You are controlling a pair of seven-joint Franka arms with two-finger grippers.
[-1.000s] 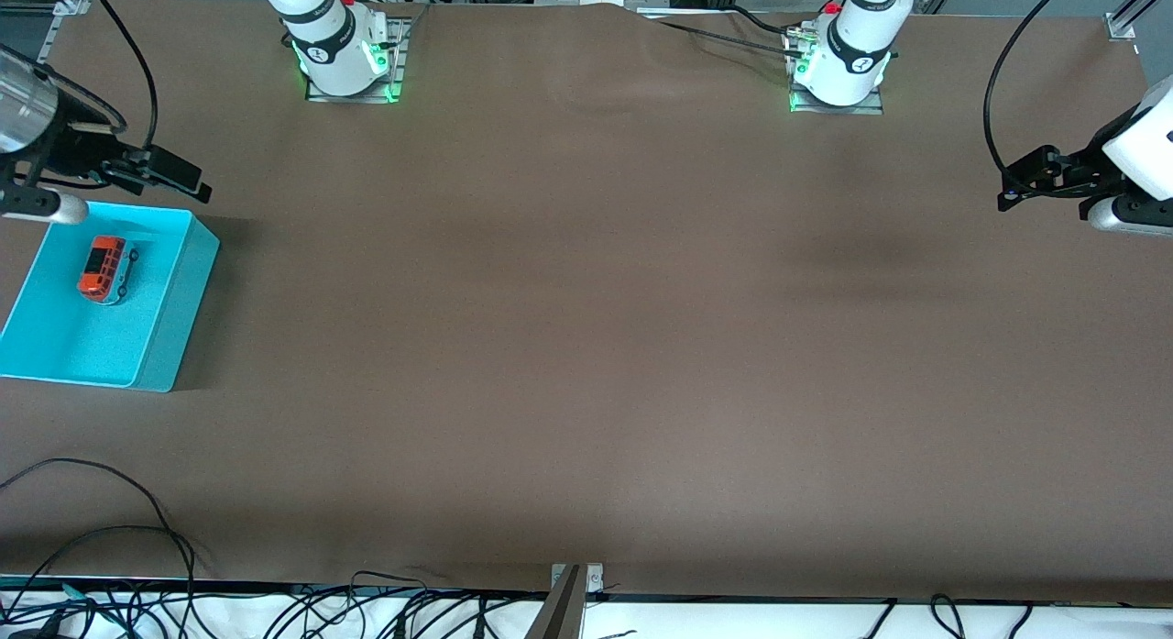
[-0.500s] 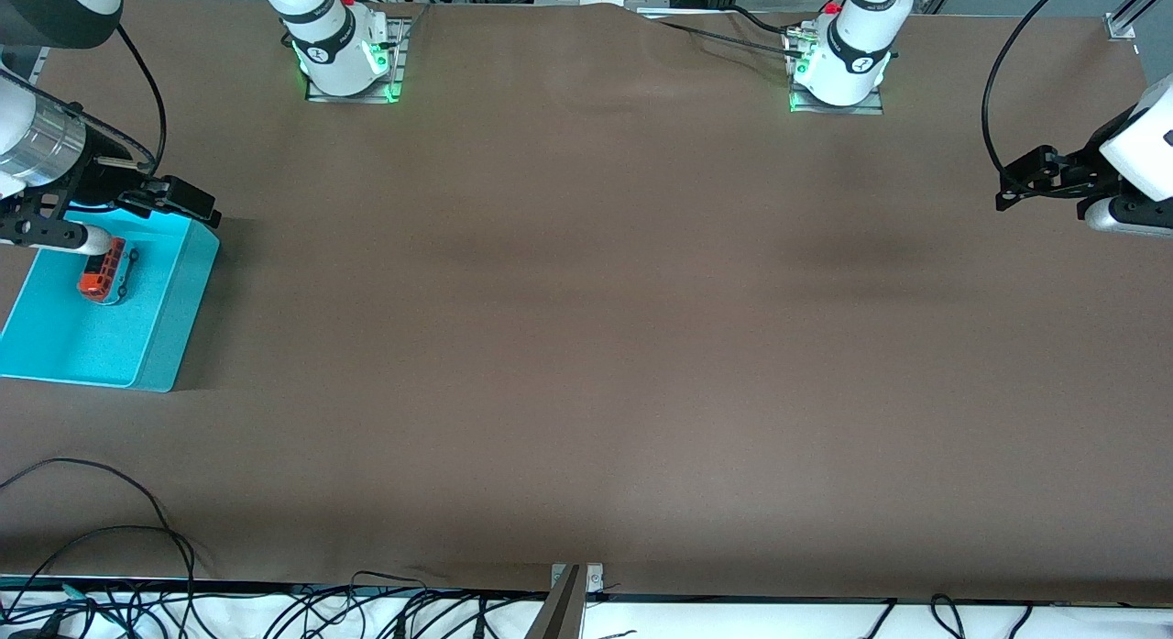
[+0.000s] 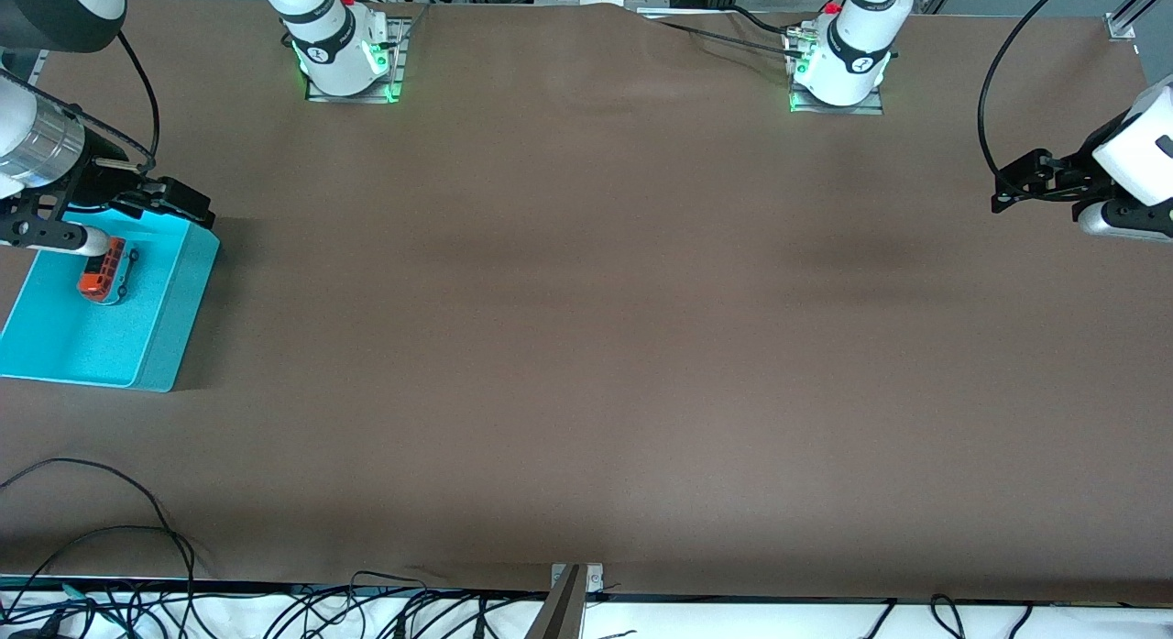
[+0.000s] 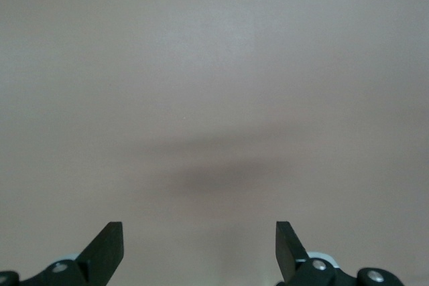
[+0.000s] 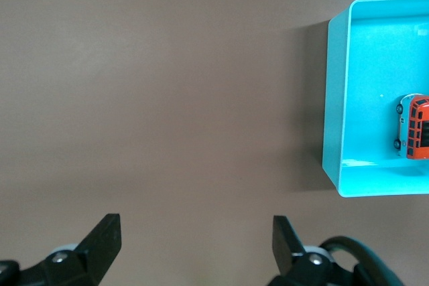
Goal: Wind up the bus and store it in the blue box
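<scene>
We see the bus (image 3: 103, 270) lying in the blue box (image 3: 174, 318). Our right hand (image 5: 194, 242) hangs spread and empty over the tabletop (image 3: 586, 346) beside the box; our left hand (image 4: 200, 246) waits, spread, well apart. A low swing could knock the box.

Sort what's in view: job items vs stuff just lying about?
Job:
- bus, lying in the box
- blue box, at the right arm's end of the table
- right gripper, open, empty
- left gripper, open, waiting

Lying about:
- cables along the table edge nearest the front camera
</scene>
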